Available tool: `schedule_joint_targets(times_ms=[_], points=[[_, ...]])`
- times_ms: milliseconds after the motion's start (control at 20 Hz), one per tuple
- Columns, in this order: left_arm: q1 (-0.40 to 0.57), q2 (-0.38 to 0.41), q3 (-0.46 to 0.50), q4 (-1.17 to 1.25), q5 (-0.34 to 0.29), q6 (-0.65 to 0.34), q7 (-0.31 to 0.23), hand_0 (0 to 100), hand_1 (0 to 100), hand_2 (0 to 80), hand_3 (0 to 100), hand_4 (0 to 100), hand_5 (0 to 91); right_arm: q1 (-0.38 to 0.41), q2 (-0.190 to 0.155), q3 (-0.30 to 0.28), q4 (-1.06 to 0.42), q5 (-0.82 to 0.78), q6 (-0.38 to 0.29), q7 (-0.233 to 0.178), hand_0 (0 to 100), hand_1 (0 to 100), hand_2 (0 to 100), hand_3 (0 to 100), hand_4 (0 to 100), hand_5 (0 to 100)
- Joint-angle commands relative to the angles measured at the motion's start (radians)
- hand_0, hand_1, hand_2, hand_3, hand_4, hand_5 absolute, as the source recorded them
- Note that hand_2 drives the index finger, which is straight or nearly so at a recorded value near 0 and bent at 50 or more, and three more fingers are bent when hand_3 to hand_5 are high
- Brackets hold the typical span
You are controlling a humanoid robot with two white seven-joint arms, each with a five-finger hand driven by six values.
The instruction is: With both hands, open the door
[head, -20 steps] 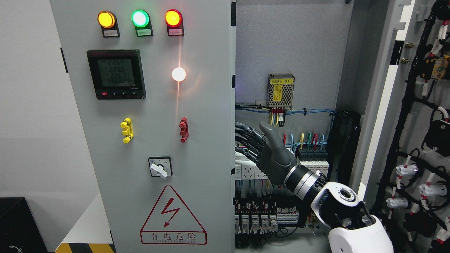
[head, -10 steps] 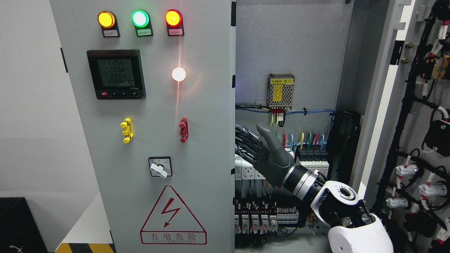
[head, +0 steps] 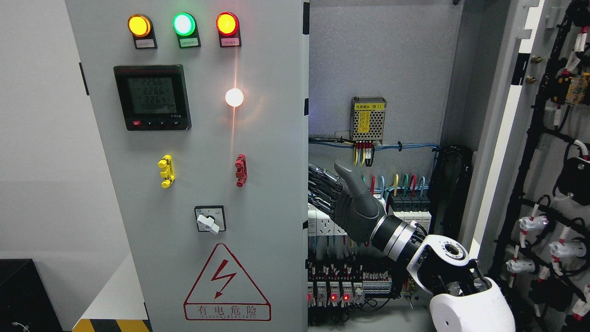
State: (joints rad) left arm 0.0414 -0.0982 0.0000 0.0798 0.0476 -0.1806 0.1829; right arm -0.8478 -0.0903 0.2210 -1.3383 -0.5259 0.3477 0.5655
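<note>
A: Grey steel electrical cabinet (head: 382, 55) fills the view, white wall at the left edge. Its right door (head: 530, 138) stands swung wide at the right edge; the grey left door with three lamps, a black meter and a red shock-warning triangle (head: 193, 184) looks shut, or nearly so.

B: Hand status?

A: Dark grey right hand (head: 343, 203) reaches in from the lower right, thumb up. Its fingers (head: 320, 184) are extended toward the left door's free edge, right at it; whether they touch or hook behind it, I cannot tell. It grips nothing I can see. Left arm not in view.

B: Risks?

A: Judgement only: the hand sits close in front of live-looking gear. A slip off the door edge could drive fingers into the coloured wires (head: 396, 182) or white terminal blocks (head: 322, 226). Pulling with one hand alone could also let the edge slide off the fingertips.

B: Cabinet contents?

A: Perforated metal power supply with a yellow label (head: 368, 120) on the back panel, blue cabling below it, black breakers (head: 410, 203), and relay rows with red indicator lights (head: 332, 293) near the bottom edge.
</note>
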Motion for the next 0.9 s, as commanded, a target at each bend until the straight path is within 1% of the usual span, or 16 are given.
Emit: schedule_joint_targets(times_ms=[0, 100, 701, 751, 852], points=[[0.0, 0.0, 0.021, -0.002, 0.0, 0.0, 0.0, 0, 0, 0.0, 0, 0, 0.0, -0.008, 0.003, 0.001, 0.011, 0.0, 0.0, 0.025, 19, 0, 0, 0, 0, 0], [0.0, 0.0, 0.021, 0.0, 0.0, 0.0, 0.0, 0, 0, 0.0, 0, 0, 0.0, -0.008, 0.003, 0.0, 0.011, 0.0, 0.0, 0.033, 19, 0, 0, 0, 0, 0], [0.0, 0.0, 0.021, 0.0, 0.0, 0.0, 0.0, 0, 0, 0.0, 0, 0, 0.0, -0.026, 0.007, 0.0, 0.019, 0.0, 0.0, 0.037, 19, 0, 0, 0, 0, 0], [0.0, 0.0, 0.021, 0.0, 0.0, 0.0, 0.0, 0, 0, 0.0, 0, 0, 0.0, -0.028, 0.007, 0.0, 0.019, 0.0, 0.0, 0.042, 19, 0, 0, 0, 0, 0], [0.0, 0.0, 0.021, 0.0, 0.0, 0.0, 0.0, 0, 0, 0.0, 0, 0, 0.0, -0.028, 0.007, 0.0, 0.019, 0.0, 0.0, 0.074, 19, 0, 0, 0, 0, 0]])
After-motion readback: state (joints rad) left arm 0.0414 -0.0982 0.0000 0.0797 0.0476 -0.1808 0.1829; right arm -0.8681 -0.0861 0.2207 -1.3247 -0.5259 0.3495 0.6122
